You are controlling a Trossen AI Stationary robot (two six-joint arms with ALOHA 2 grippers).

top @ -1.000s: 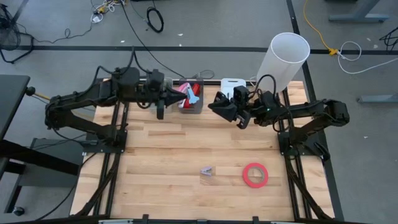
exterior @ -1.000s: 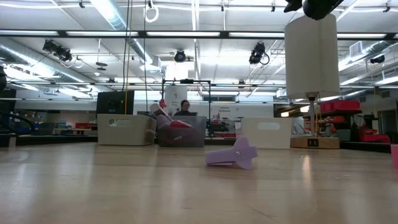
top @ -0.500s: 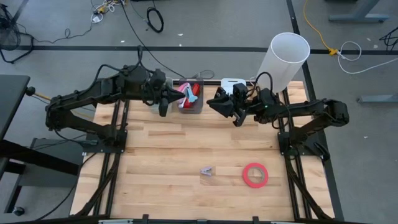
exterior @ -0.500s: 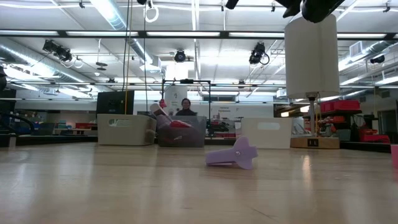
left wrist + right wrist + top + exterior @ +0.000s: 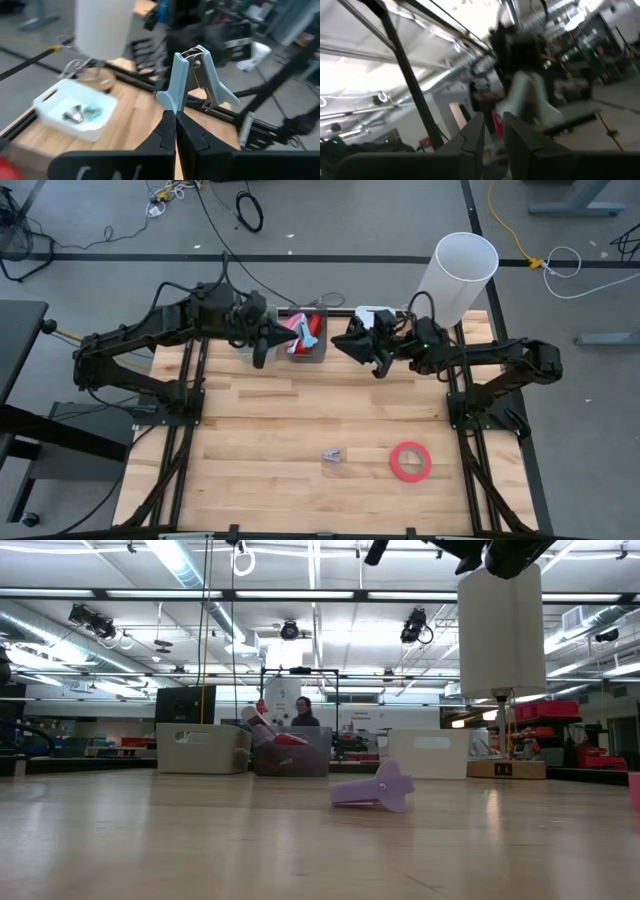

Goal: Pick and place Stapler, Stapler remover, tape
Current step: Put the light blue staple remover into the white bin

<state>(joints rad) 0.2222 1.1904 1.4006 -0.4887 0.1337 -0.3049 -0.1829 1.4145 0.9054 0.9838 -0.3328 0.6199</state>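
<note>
My left gripper (image 5: 288,332) is high at the table's far edge, shut on a light blue staple remover (image 5: 192,75) that hangs over the grey bin (image 5: 307,350). The bin holds a pink-red stapler (image 5: 298,326). My right gripper (image 5: 347,346) hovers between the grey bin and a white bin (image 5: 372,312), its fingers (image 5: 472,135) a little apart and empty. A purple staple remover (image 5: 333,454) lies on the table, also seen in the low view (image 5: 376,787). One red-pink tape ring (image 5: 410,461) lies flat to its right. No green tape shows. My left gripper pinches the blue staple remover by the lower end of its plastic body (image 5: 169,102), between its two fingertips. The remover stands out past the fingertips, its hinge end (image 5: 207,87) away from the gripper. It is lifted clear of the table and the bins.
A tall white cylinder (image 5: 458,272) stands at the far right corner, close behind my right arm. The white bin (image 5: 75,111) holds small metal and blue pieces. A beige bin (image 5: 203,748) stands left of the grey one. A person (image 5: 304,712) shows in the room behind.
My right gripper has gone a little toward the table's far edge and toward the grey bin. My left gripper has come down slightly, still holding the blue staple remover.
</note>
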